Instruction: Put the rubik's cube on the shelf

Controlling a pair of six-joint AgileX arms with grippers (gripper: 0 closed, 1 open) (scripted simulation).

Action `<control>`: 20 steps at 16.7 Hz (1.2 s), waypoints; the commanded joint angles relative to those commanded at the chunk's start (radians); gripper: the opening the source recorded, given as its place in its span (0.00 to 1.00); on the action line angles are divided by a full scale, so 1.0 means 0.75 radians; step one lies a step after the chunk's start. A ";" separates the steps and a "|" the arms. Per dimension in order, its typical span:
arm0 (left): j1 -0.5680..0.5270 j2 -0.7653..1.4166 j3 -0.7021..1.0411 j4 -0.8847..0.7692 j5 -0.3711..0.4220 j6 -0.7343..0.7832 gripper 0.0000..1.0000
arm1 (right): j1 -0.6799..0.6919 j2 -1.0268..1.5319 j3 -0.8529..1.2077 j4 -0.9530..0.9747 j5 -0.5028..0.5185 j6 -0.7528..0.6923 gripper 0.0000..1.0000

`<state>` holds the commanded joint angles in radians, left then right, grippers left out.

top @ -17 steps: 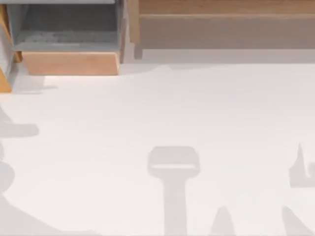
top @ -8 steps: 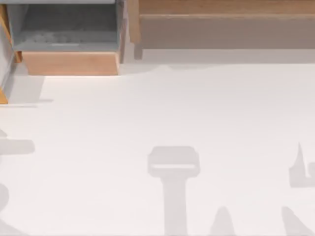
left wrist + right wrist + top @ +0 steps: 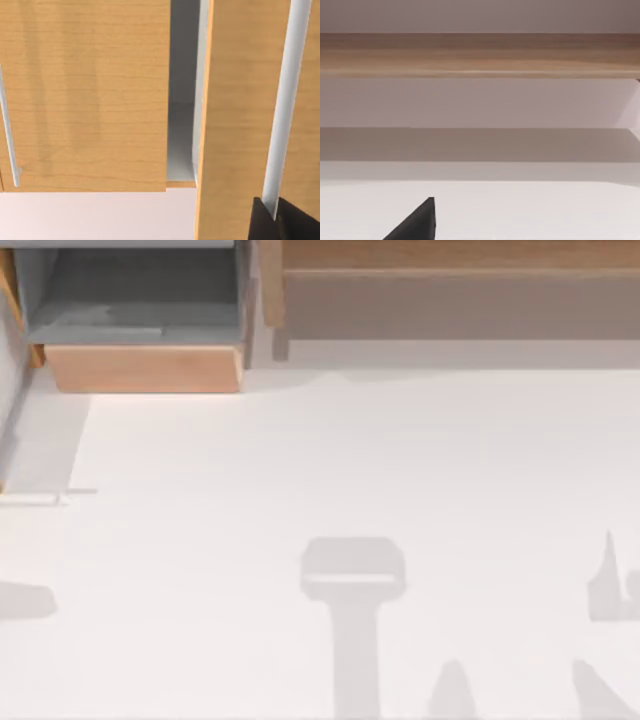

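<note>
top view: white table (image 3: pixel 330 460) crossed by grey arm shadows. shelf (image 3: pixel 450 290) along the far edge at the right, cut off by the frame; smaller wooden box (image 3: pixel 140 330) with grey inside at far left, likewise cut off. rubik's cube hidden, location not determinable.

left wrist view: wooden door (image 3: pixel 85 95) and open door panel (image 3: pixel 240 115) with a pale handle bar (image 3: pixel 282 110); dark fingers (image 3: pixel 262 222) of the left gripper (image 3: pixel 274 225) closed on the bar's lower end.

right wrist view: one dark fingertip (image 3: pixel 417 222) of the right gripper, opening impossible to judge, facing the shelf board (image 3: pixel 480 55).

versus half a second ago: left-side shadow lower on the table, wooden sliver at the left edge gone.
</note>
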<state>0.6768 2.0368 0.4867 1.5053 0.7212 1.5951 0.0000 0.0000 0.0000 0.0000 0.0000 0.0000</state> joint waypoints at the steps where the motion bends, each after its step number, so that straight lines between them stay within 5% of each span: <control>1: 0.002 -0.001 -0.003 0.002 0.002 0.000 0.00 | 0.000 0.000 0.000 0.000 0.000 0.000 1.00; 4: 0.002 -0.001 -0.003 0.002 0.002 0.000 0.00 | 0.000 0.000 0.000 0.000 0.000 0.000 1.00; 17: 0.002 -0.001 -0.003 0.002 0.002 0.000 0.98 | 0.000 0.000 0.000 0.000 0.000 0.000 1.00; 20: 0.002 -0.001 -0.003 0.002 0.002 0.000 1.00 | 0.000 0.000 0.000 0.000 0.000 0.000 1.00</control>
<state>0.6785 2.0358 0.4846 1.5070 0.7229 1.5952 0.0000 0.0000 0.0000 0.0000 0.0000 0.0000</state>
